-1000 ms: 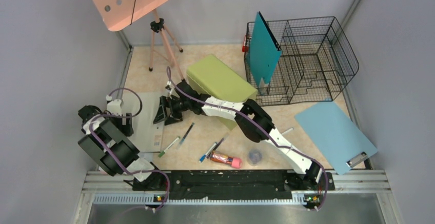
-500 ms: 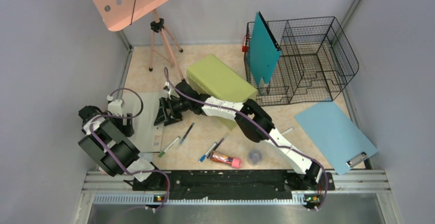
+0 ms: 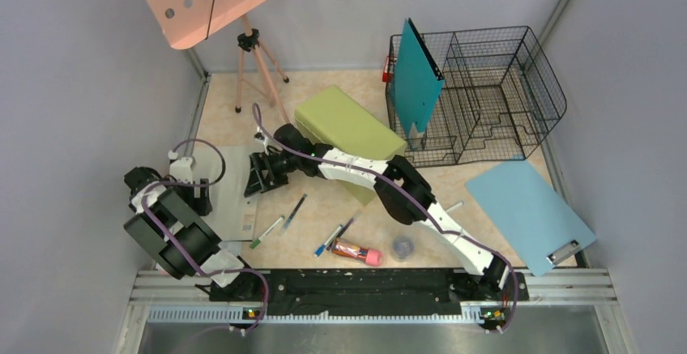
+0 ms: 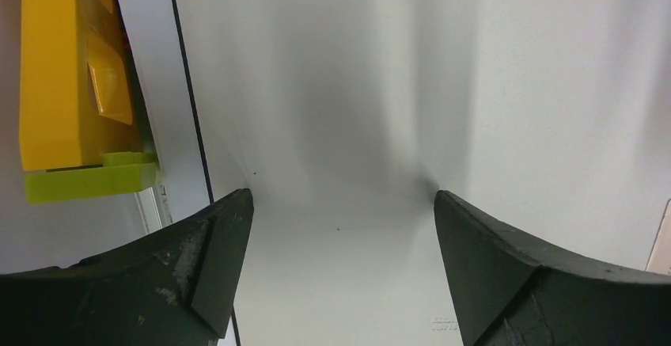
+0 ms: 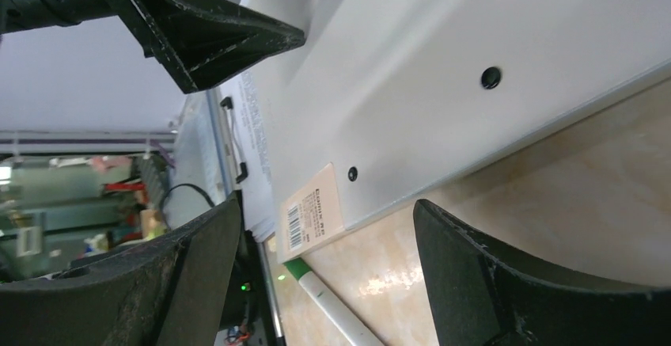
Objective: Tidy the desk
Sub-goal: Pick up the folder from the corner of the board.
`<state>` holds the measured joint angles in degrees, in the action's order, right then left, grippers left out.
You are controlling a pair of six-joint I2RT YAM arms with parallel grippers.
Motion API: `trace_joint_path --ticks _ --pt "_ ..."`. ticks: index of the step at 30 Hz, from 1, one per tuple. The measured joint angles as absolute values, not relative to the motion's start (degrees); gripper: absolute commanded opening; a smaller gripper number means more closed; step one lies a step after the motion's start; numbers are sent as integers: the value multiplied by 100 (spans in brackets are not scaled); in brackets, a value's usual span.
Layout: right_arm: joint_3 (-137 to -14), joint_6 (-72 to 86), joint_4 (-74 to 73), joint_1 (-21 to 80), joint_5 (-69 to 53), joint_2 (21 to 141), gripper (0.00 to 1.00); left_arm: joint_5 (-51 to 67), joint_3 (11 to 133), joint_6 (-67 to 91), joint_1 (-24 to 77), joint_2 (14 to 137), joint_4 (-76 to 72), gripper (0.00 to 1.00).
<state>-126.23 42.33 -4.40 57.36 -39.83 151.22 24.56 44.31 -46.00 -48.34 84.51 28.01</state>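
The desk (image 3: 324,208) carries a white folder (image 3: 233,184) at its left side. My left gripper (image 3: 199,198) hangs open over the folder's left part; in the left wrist view its fingers (image 4: 214,259) frame only the white surface (image 4: 340,124). My right gripper (image 3: 257,181) is stretched far left and stands open at the folder's right edge. In the right wrist view the folder (image 5: 411,85) with its barcode label (image 5: 312,218) and a green-capped pen (image 5: 324,298) lie between the open right gripper (image 5: 328,243) fingers, with nothing gripped.
Several pens (image 3: 293,208), a red glue stick (image 3: 356,251) and a small round grey thing (image 3: 403,246) lie near the front. An olive-green box (image 3: 344,123), a wire basket (image 3: 478,95) holding a teal folder (image 3: 416,78), a light blue clipboard (image 3: 531,212) and a pink stand on a tripod (image 3: 259,62) fill the rest.
My right gripper has shifted slightly left and away from me along the folder's edge. The left arm has not moved.
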Motion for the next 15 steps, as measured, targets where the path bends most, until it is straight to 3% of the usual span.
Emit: trace_joint_path --ticks 15 --pt "-12654 3188 -1411 5664 -2969 14781 82 1994 4606 -4012 -4882 8300 3520 92"
